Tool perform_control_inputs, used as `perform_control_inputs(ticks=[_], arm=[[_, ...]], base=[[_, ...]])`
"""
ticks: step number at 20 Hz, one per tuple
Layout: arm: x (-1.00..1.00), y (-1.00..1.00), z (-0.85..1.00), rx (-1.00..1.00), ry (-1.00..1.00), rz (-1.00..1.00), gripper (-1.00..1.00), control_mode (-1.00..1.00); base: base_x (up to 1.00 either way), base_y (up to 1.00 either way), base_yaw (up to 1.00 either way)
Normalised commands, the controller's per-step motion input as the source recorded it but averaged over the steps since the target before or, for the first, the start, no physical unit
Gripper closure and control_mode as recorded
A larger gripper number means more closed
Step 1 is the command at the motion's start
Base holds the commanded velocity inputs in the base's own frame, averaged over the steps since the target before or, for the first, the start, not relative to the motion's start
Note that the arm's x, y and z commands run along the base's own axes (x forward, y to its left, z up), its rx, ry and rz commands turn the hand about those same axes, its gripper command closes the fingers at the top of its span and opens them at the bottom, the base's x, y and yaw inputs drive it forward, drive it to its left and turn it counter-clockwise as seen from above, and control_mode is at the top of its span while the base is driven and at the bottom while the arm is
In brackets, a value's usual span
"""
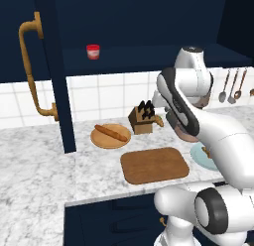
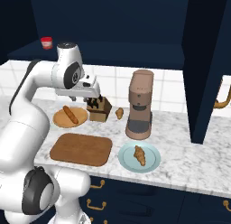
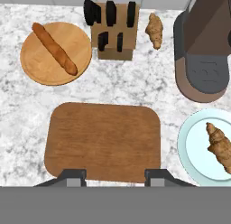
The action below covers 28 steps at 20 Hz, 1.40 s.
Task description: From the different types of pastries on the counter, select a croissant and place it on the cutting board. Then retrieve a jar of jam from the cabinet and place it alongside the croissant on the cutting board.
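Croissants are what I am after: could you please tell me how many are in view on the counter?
2: one croissant lies on the light blue plate right of the cutting board; another sits on the counter between knife block and coffee machine. Others may be hidden.

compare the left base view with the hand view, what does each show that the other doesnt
Left base view alone: the jam jar on the cabinet shelf, the open cabinet door with its brass handle, the tiled wall and the hanging utensils.

Hand view alone: the gripper fingertips, hovering empty over the near edge of the board, and the coffee machine, seen in part from above.

Both: the cutting board, bare; the baguette on the round wooden plate; the knife block; a croissant on the counter beside it; the blue plate.
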Motion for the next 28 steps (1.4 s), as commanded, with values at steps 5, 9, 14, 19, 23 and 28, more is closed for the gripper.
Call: perform_control_inputs(ticks=[5, 9, 14, 19, 23, 28], arm=[[-0.19, -0.34, -0.22, -0.04, 0.02, 0.00, -1.00, -1.00], [-0.22, -0.53, -0.31, -0.04, 0.00, 0.00, -1.00, -1.00], [-0.55, -0.95, -0.57, 0.00, 0.00, 0.00, -1.00, -1.00], [-0.25, -1.00, -0.86, 0.00, 0.04, 0.13, -1.00, -1.00], [-0.04, -0.89, -0.68, 0.00, 0.17, 0.32, -1.00, -1.00], [-0.11, -0.96, -0.21, -0.01, 0.15, 0.10, -1.00, -1.00]], base=[[0.00, 0.00, 0.00], [0.00, 0.00, 0.00], [0.00, 0.00, 0.00], [0.00, 0.00, 0.00], [0.00, 0.00, 0.00], [0.00, 0.00, 0.00]])
